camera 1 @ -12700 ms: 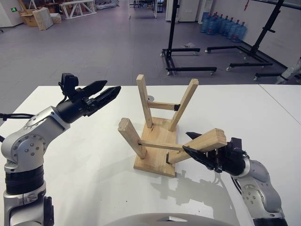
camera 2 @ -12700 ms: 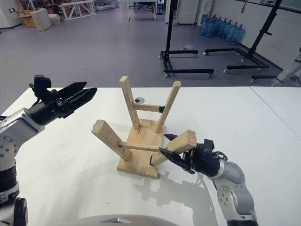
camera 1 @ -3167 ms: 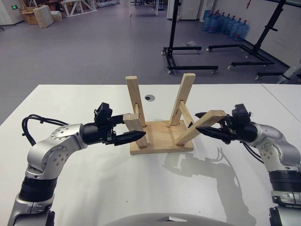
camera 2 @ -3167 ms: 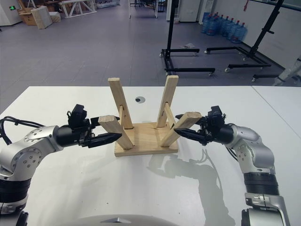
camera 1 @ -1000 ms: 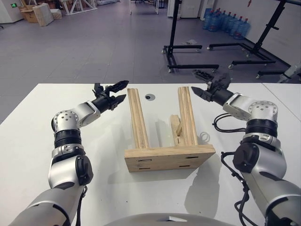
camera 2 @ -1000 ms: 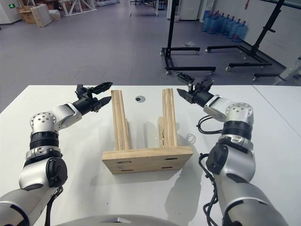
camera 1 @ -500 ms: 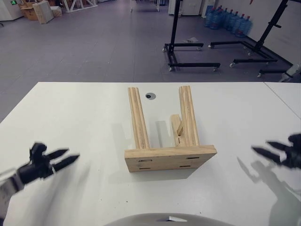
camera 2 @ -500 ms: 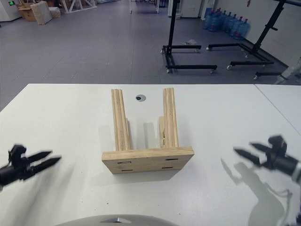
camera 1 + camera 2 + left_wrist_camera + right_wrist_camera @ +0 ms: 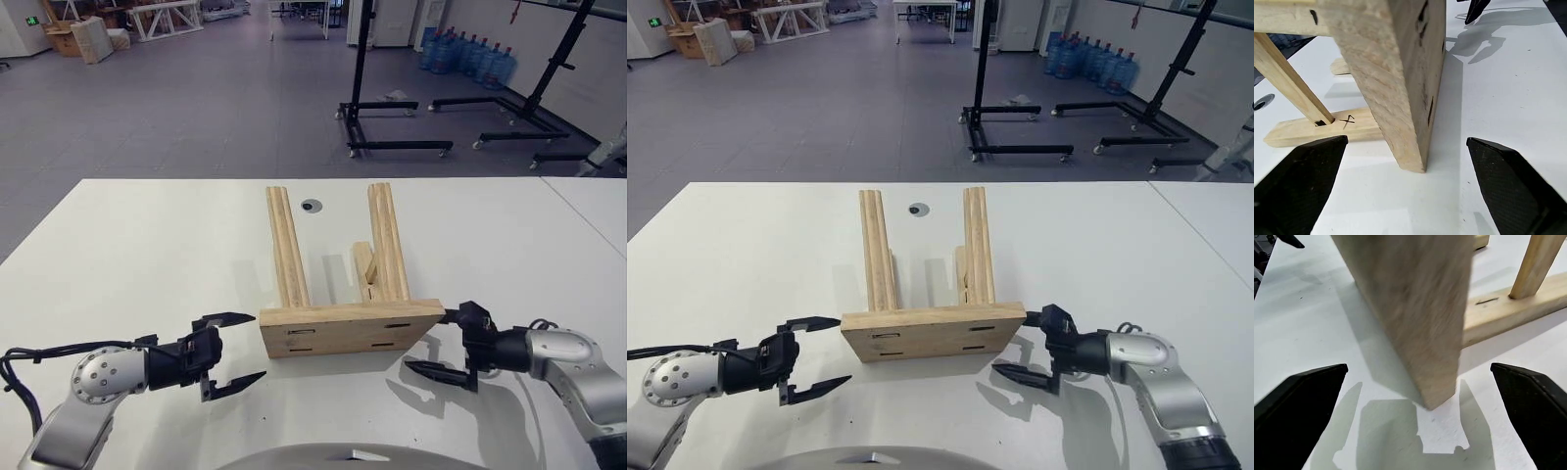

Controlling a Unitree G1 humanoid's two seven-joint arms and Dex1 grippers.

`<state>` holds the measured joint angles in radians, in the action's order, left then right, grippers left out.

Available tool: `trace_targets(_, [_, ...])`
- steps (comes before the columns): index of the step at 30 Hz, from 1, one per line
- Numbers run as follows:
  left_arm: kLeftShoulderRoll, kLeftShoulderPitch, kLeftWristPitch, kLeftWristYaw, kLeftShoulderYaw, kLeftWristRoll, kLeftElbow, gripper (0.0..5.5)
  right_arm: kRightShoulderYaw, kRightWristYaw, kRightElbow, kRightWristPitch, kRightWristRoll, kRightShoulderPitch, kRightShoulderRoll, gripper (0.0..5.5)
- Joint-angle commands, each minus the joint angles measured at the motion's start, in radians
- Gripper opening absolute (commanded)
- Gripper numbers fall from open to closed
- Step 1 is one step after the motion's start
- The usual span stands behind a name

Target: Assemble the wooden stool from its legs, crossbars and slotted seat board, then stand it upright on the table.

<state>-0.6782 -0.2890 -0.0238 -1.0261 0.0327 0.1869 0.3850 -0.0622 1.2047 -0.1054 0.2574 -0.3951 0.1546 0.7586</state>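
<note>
**Both arms are back in at the stool, jaws spread at the seat's two ends.**
From the head, you see the stool [image 9: 338, 284] assembled but on its side on the table [image 9: 147, 235], seat [image 9: 353, 330] edge toward you. Half a second ago both arms hung low and wide; now the left jaws and right jaws flank the seat, open, gripping nothing. The left wrist looks between its spread jaws at the seat's end, with a leg [image 9: 1322, 129] flat on the table behind. The right wrist shows the same at the other end. Judge this as the set-up for tipping it upright.
</note>
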Motion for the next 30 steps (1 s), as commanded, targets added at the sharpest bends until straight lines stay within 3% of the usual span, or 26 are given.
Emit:
trace_targets(1, [0.023,0.058,0.043,0.034,0.040,0.007,0.005,4.46,0.021,-0.008,-0.040,0.039,-0.025,-0.028,-0.005,5.40])
trace_targets(7, [0.060,0.103,0.087,0.071,0.099,0.021,0.022,4.46,0.037,-0.011,-0.032,0.049,-0.037,-0.066,-0.021,5.40])
trace_targets(9, [0.055,0.096,0.073,0.067,0.111,0.015,0.018,4.49,0.031,-0.005,-0.026,0.050,-0.044,-0.077,-0.021,5.12])
trace_targets(16, [0.033,0.077,-0.015,0.060,0.127,-0.028,-0.058,3.49,0.025,0.027,0.008,0.033,-0.055,-0.081,-0.010,3.89])
trace_targets(22, [0.047,0.120,0.020,0.056,0.135,0.009,-0.064,2.66,0.036,0.080,-0.004,0.040,-0.078,-0.075,-0.007,2.88])
trace_targets(26, [0.055,0.164,0.133,0.054,0.117,0.108,-0.024,2.03,0.003,0.102,-0.068,0.155,-0.171,-0.096,0.020,2.14])
trace_targets(30, [0.033,0.204,0.329,0.050,0.075,0.250,0.031,1.99,-0.054,0.075,-0.130,0.360,-0.320,-0.170,0.048,2.07])
